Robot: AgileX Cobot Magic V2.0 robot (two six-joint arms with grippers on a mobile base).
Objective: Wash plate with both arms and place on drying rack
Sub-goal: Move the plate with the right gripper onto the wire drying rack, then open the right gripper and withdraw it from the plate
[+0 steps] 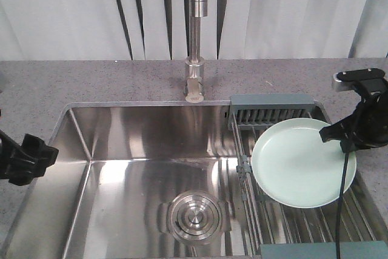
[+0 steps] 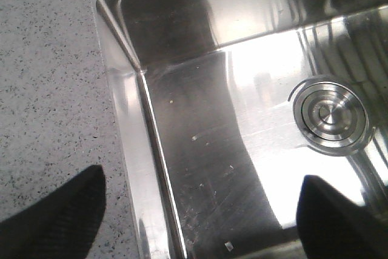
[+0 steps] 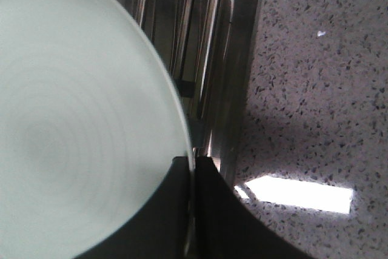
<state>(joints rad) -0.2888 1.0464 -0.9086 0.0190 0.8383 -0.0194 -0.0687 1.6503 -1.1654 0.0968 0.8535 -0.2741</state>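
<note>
The pale mint-green plate [image 1: 294, 165] hangs tilted over the drying rack [image 1: 273, 112] at the sink's right side. My right gripper [image 1: 332, 133] pinches its right rim. In the right wrist view the plate [image 3: 73, 119] fills the left half, and the right gripper [image 3: 193, 171] is shut on its edge, one black finger on each face. The rack's steel rods [image 3: 188, 28] run behind the plate. My left gripper [image 1: 42, 154] hovers at the sink's left rim. In the left wrist view the left gripper [image 2: 194, 228] is open and holds nothing.
A tall steel faucet [image 1: 195, 34] rises behind the sink [image 1: 121, 131]. The round drain [image 1: 195, 215] lies in the basin floor, and the left wrist view shows the drain [image 2: 330, 116] too. Speckled grey counter [image 1: 91, 80] surrounds the sink.
</note>
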